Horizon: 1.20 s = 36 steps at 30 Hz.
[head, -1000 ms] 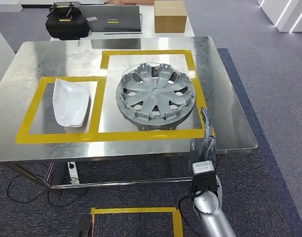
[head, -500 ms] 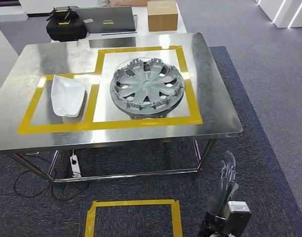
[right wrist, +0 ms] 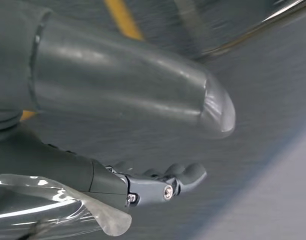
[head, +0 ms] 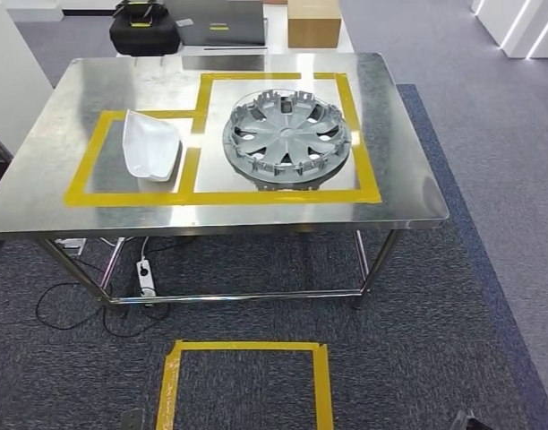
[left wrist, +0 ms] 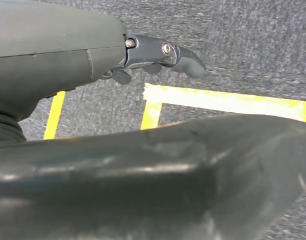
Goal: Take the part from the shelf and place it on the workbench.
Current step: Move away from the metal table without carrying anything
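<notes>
The right hand (right wrist: 144, 170) hangs low over the grey carpet (right wrist: 257, 125), its thumb and dark fingers stretched out apart and holding nothing; a strip of clear film, perhaps a loose cover, blurs the edge of that wrist view. A second ago this hand stood at the near right edge of the steel desk (head: 406, 193) beside the wheel cover; it has since dropped out of the head view, a sign the release is over and the arm is retracting. The left hand (left wrist: 159, 52) likewise hangs by the robot's side above the yellow-taped square (left wrist: 219, 100) on the floor, fingers extended and empty.

On the desk, the silver wheel cover (head: 286, 136) lies face down inside the larger yellow tape frame (head: 366, 170) toward the right end, close against its right border. In the smaller taped frame at the left sits the white mirror cap (head: 149, 145). Beyond the far edge stand a black case (head: 144, 29), a grey laptop (head: 220, 22) and a cardboard box (head: 313, 22). A power strip (head: 145, 276) lies under the desk.

With both parts set in their marked frames and both hands free, the placing appears complete; the whole view has also shifted, so the robot seems to be backing away from the desk.
</notes>
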{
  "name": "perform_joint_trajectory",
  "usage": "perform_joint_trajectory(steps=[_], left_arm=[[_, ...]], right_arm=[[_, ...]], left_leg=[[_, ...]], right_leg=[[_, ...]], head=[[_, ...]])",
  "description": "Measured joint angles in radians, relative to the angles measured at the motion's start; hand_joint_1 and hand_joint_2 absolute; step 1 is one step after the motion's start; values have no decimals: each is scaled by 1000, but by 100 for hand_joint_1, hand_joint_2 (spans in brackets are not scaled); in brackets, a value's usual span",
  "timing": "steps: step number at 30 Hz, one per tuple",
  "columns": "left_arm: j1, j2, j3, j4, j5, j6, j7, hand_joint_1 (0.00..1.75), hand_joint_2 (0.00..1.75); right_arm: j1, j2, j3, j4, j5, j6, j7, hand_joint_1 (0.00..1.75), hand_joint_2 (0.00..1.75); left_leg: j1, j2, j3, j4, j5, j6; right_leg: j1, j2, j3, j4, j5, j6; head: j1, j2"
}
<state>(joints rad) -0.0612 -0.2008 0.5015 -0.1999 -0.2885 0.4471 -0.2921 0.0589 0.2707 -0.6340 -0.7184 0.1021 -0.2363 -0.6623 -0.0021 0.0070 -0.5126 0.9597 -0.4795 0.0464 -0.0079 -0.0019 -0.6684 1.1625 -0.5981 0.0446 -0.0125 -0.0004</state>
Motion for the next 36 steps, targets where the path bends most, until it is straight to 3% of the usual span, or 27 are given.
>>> perform_joint_trajectory(steps=[1,2,3,5,6,7,9,11,12,14,16,18,22,23,26,27,29,30,33,34,35,36], left_arm=[[-1,-2,1,0,-4,0,0,0,0],[-2,-3,3,0,-8,0,-1,0,0],[-2,-4,6,0,-12,0,-1,0,0],[-5,-6,11,0,-20,0,-1,0,0],[-6,-7,13,0,-25,-1,0,0,0],[-8,-8,14,0,-30,-1,2,0,0],[-11,-9,15,-1,-42,-3,8,0,0],[-11,-10,17,-1,-51,-4,14,0,0],[-10,-10,17,0,-54,-5,17,0,0],[-9,-10,17,0,-60,-6,19,0,0],[-9,-10,17,0,-63,-8,20,0,0],[-10,-9,18,0,-64,-8,20,0,0],[-10,-10,18,0,-65,-9,20,0,0],[-10,-9,18,0,-70,-10,22,0,0],[-16,-10,17,0,-89,-14,29,0,0],[-17,-10,17,0,-92,-15,29,0,0],[-15,-11,17,0,-95,-19,29,0,0],[-14,-11,17,0,-97,-21,29,0,0],[-14,-12,17,0,-105,-25,29,0,0],[-14,-12,17,0,-106,-25,29,0,0],[-13,-12,17,0,-106,-25,29,0,0],[-13,-12,17,0,-106,-25,29,0,0]], right_arm=[[-17,-9,-29,65,16,-25,27,0,0],[-32,-18,-52,124,38,-56,60,0,0],[-45,-26,-67,177,63,-89,101,0,0],[-68,-39,-81,263,117,-146,194,0,0],[-78,-43,-82,294,145,-169,248,0,0],[-88,-45,-81,323,176,-188,305,0,0],[-102,-46,-72,374,248,-219,437,0,0],[-104,-47,-50,414,317,-237,567,0,0],[-103,-47,-36,428,346,-241,622,0,0],[-104,-47,-7,451,390,-241,699,0,0],[-106,-47,17,464,419,-234,736,0,0],[-107,-47,26,469,429,-230,746,0,0],[-107,-47,32,471,437,-227,751,0,0],[-108,-47,47,475,455,-221,755,0,0],[-107,-47,126,489,542,-185,772,0,0],[-107,-48,144,492,559,-175,776,0,0],[-110,-48,165,495,576,-163,781,0,0],[-111,-48,174,496,583,-157,784,0,0],[-111,-50,196,499,602,-138,796,0,0],[-110,-51,202,500,606,-135,799,0,0],[-110,-51,207,501,609,-133,800,0,0],[-110,-51,212,502,611,-132,801,0,0]], left_leg=[[0,2,-16,2,12,0],[0,3,-33,5,24,-2],[0,5,-51,9,35,-5],[3,6,-85,23,53,-14],[3,6,-101,32,61,-21],[3,6,-114,41,68,-27],[3,7,-131,50,88,-39],[7,6,-139,51,95,-49],[10,5,-145,62,74,-55],[12,3,-162,141,-21,-64],[12,2,-179,252,-109,-68],[12,2,-186,300,-135,-69],[12,2,-185,326,-140,-70],[12,2,-153,301,-117,-67],[2,17,18,66,-54,-49],[-2,19,40,21,-55,-44],[2,10,32,17,-45,-29],[3,5,28,15,-39,-20],[0,-9,13,14,-24,-5],[-2,-15,8,15,-20,-4],[-4,-22,4,17,-17,-4],[-6,-31,1,19,-15,-4]], right_leg=[[-2,0,-8,59,-27,4],[-5,0,-5,97,-28,9],[-7,0,12,107,-8,13],[-15,0,92,30,49,20],[-18,0,150,-43,55,22],[-18,2,198,-114,46,19],[-13,4,237,-191,23,6],[-10,0,218,-193,31,-15],[-10,-3,210,-192,40,-26],[-10,-7,190,-193,59,-44],[-7,-9,175,-191,76,-50],[-6,-9,170,-189,82,-51],[-6,-10,162,-186,88,-51],[-5,-11,144,-181,96,-50],[2,-27,85,-164,131,-35],[4,-35,80,-163,139,-27],[2,-36,69,-153,130,-17],[1,-28,57,-128,109,-12],[-1,-5,-20,58,8,-4],[-1,-3,-39,111,-10,-4],[-1,-2,-41,131,-10,-5],[-1,1,-23,108,9,-8]], head=[[2,0],[2,0],[2,0],[1,0],[3,0],[2,0],[3,0],[5,0],[5,0],[4,0],[2,0],[2,0],[2,0],[2,0],[1,0],[1,0],[1,0],[2,0],[4,0],[4,0],[4,0],[3,0]])
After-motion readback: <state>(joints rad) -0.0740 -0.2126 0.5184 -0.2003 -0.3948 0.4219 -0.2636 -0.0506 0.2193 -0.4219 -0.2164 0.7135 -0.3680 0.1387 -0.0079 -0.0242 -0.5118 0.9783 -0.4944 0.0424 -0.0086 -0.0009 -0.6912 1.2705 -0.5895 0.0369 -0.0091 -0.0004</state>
